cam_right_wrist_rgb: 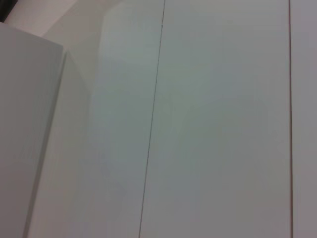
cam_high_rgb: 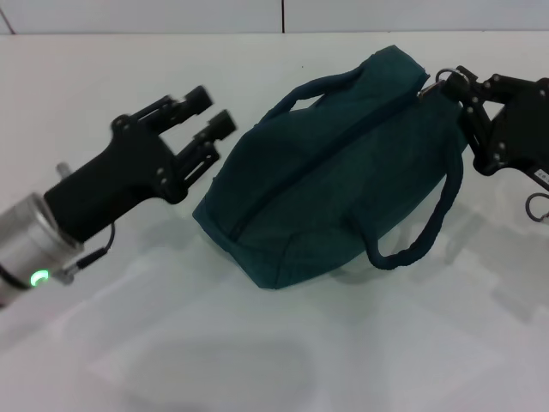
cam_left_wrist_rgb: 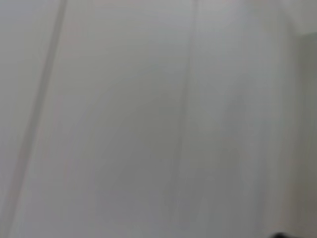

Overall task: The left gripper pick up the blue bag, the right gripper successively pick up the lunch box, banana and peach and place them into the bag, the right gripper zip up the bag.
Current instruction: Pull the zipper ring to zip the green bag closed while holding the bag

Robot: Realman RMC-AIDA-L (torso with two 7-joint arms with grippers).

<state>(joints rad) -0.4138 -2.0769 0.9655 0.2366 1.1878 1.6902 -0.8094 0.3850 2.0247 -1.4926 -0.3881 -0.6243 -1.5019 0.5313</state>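
Judging the zipped, bulging blue bag (cam_high_rgb: pixel 334 163) soft and floppy, we'd grip its handle; left end effector (cam_high_rgb: pixel 208 116) spread empty, right end effector (cam_high_rgb: pixel 455 90) seemingly pinching the zipper pull.

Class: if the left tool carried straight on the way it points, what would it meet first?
Probably the white wall behind the table; the left tool aims up-right, though depth is unclear.

The bag (cam_high_rgb: pixel 330 163) lies on the table (cam_high_rgb: pixel 103 77), between left gripper (cam_high_rgb: pixel 208 114) and right gripper (cam_high_rgb: pixel 455 86).
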